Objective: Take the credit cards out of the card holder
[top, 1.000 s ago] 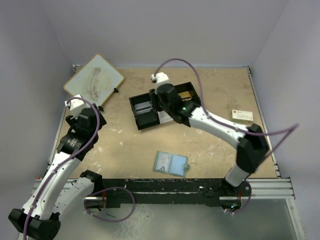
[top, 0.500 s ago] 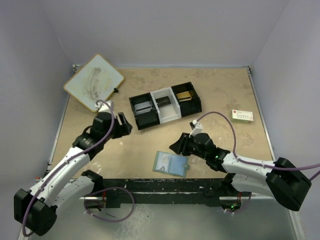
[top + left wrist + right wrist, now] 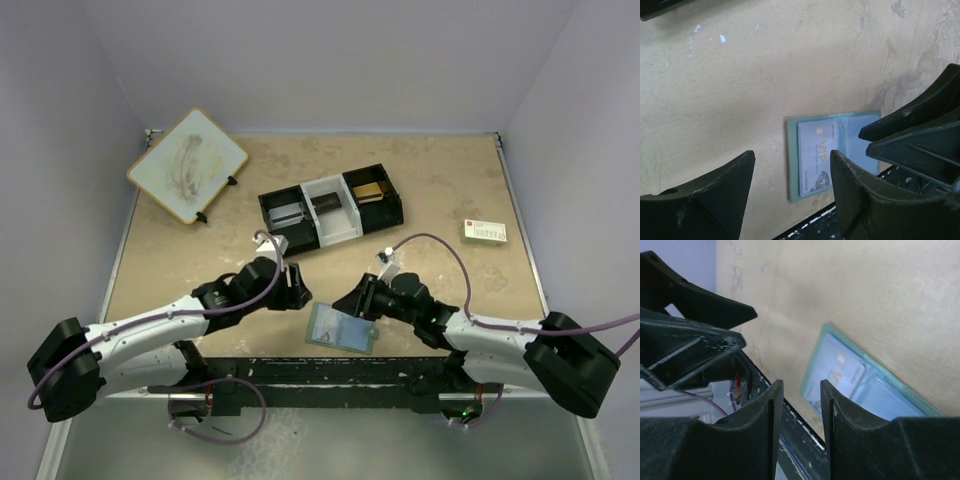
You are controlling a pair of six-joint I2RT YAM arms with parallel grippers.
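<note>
Both arms stretch low and inward over the bench (image 3: pixel 450 190). The left gripper (image 3: pixel 297 287), wide and empty, hangs just left of the open card holder (image 3: pixel 340 328) at near centre. The right gripper (image 3: pixel 350 300), narrow and empty, hovers at the holder's far edge. The credit card (image 3: pixel 815 160) inside reads "VIP".

Card holder (image 3: pixel 341 328) lies on table (image 3: pixel 450 180) before tray (image 3: pixel 265 215).

The grey-green card holder (image 3: pixel 341 327) lies open and flat near the table's (image 3: pixel 440 190) front edge, a pale bluish VIP-printed credit card (image 3: pixel 815 159) apparently tucked in one pocket.
</note>
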